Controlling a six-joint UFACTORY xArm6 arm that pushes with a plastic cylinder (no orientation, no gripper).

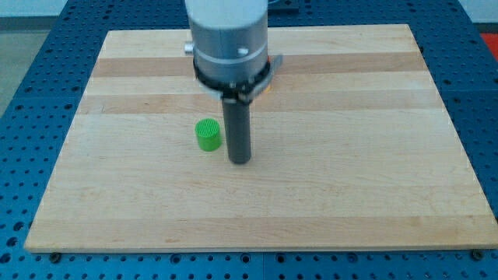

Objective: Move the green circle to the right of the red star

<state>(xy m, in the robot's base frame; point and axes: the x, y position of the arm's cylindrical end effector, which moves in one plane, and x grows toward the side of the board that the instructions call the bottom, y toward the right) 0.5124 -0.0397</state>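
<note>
Small green cylindrical block (208,134) stands on the pale wooden tabletop (350,194), left of centre, well clear of every edge. The arm's dark rod tip (240,161) rests just to its right, not touching. No fingers fitted. Red star not discernible; arm housing obscures a small coloured patch near the top edge

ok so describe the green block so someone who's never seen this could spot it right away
Start at the wooden board. Just to the view's left of my tip, apart from it, stands the green circle, a short ribbed cylinder. It is the only block fully in view.
</note>
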